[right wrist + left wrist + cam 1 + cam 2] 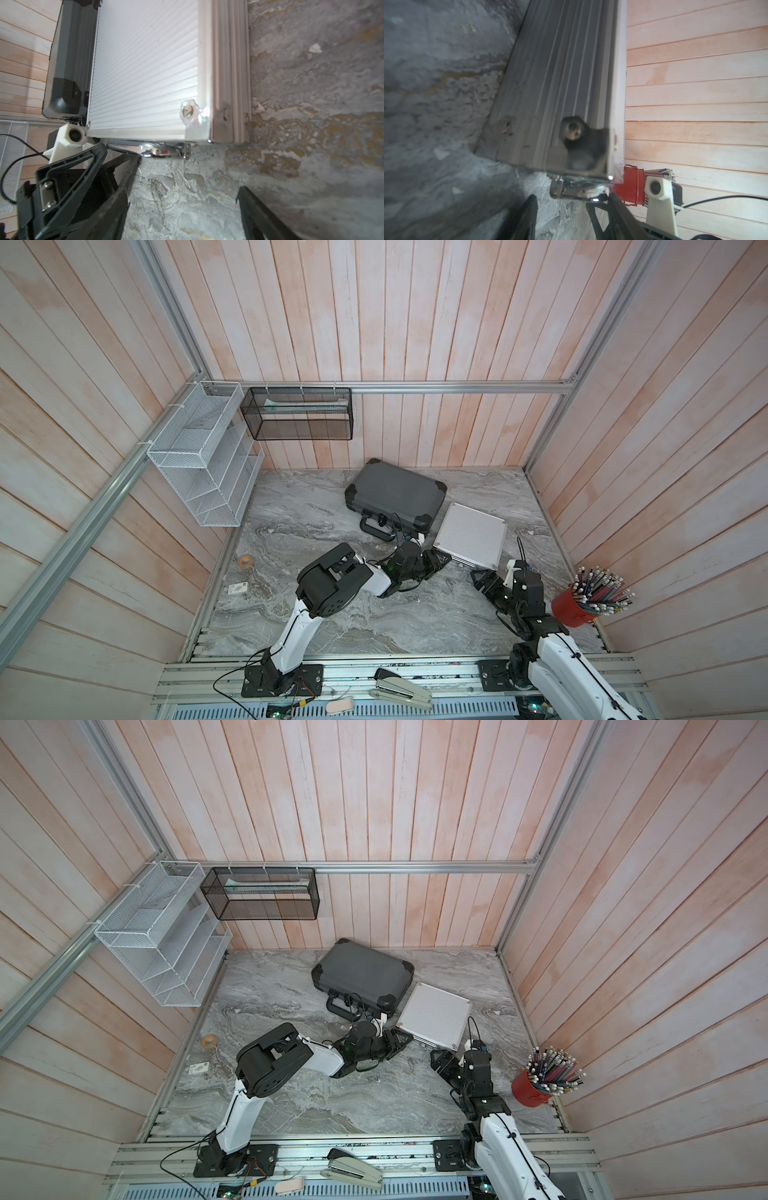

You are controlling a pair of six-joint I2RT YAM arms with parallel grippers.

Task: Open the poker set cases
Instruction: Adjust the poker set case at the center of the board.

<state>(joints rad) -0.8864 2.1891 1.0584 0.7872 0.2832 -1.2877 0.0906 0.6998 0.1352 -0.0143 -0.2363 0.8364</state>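
Grey marble tabletop point(415, 622), pink plank walls point(415, 323) (aluminium-framed), grey case point(395, 493), silver case point(471, 537)

Closed dark grey case point(395, 493) flat beside closed ribbed silver case point(471, 537)

The small case point(145, 72) is ribbed aluminium with a pale satin sheen and a bright chrome fitting point(164, 151). The big case point(395, 493) looks matt grey, its corners point(422, 521) black plastic. The table point(332, 614) is rough-veined grey stone, the walls point(415, 323) whitewashed wood planks, the pot point(571, 610) glossy red.
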